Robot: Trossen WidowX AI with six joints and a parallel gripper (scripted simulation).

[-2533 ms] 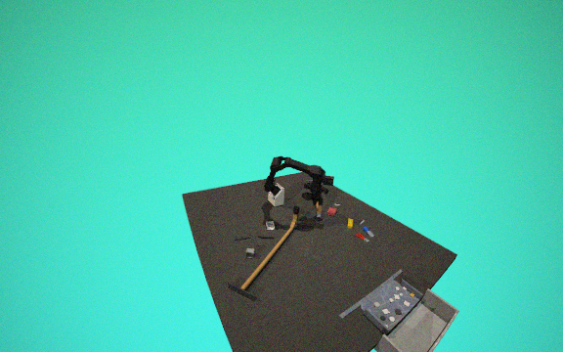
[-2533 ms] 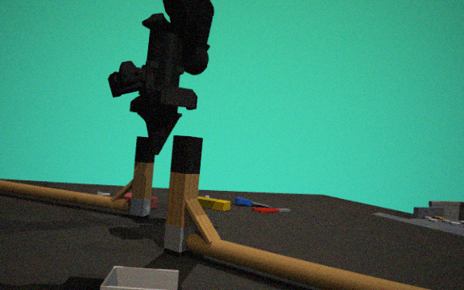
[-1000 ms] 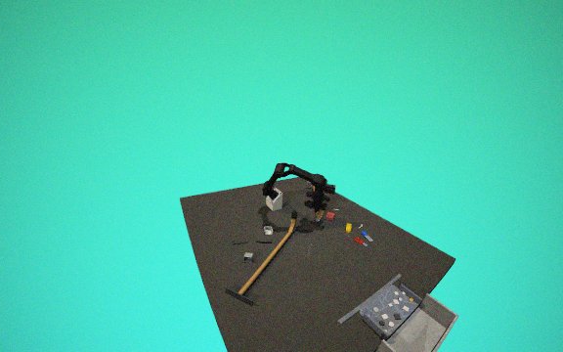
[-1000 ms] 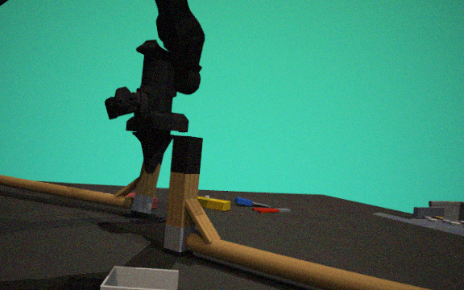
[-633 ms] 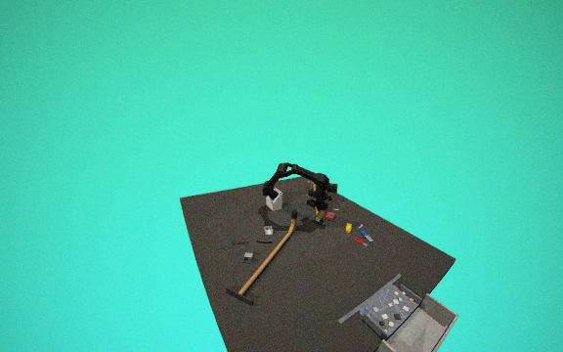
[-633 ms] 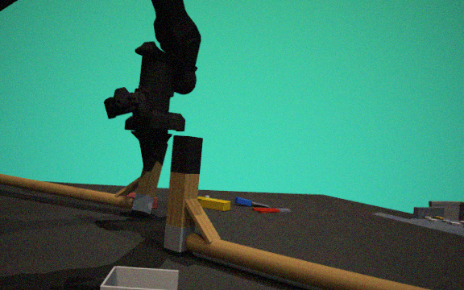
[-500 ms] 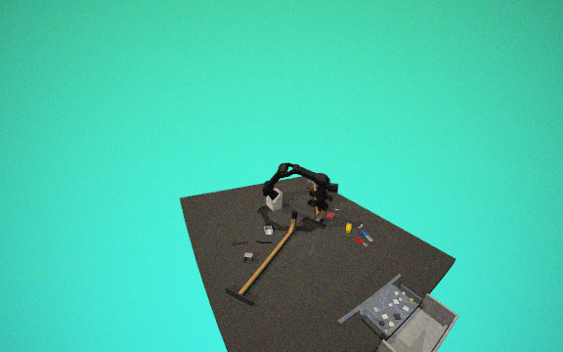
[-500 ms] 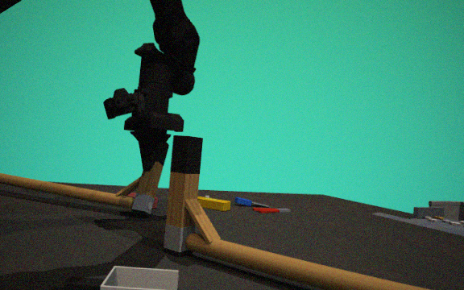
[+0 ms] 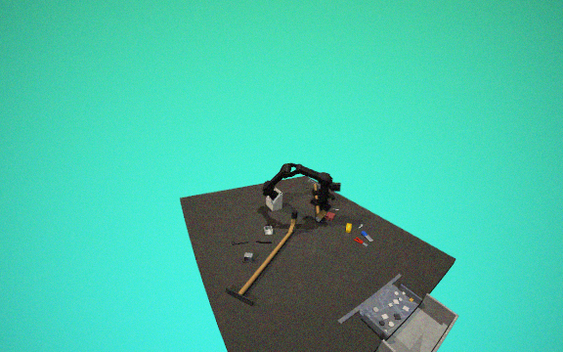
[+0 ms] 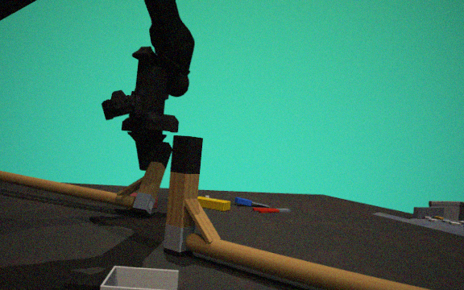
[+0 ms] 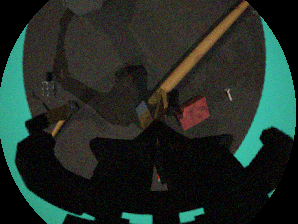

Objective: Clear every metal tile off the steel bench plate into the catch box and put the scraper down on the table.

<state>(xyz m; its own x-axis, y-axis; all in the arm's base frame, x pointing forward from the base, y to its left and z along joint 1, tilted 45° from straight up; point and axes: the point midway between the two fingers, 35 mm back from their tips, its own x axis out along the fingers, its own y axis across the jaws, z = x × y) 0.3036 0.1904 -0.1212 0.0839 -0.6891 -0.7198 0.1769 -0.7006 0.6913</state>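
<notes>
The long scraper lies on the table, its wooden shaft ending in a wide dark blade. Its black-capped grip post stands up at the near end. Several small tiles lie on the steel bench plate, beside the grey catch box. My gripper is shut and empty. It is low at the leaning grip post of a second, shorter wooden tool, away from the long scraper; whether it touches that post is unclear. Its fingers hide the post's top.
A red block lies beside the second tool's head. A yellow block, a blue-handled tool and a red-handled tool lie toward the plate. A small open box stands beside the long scraper.
</notes>
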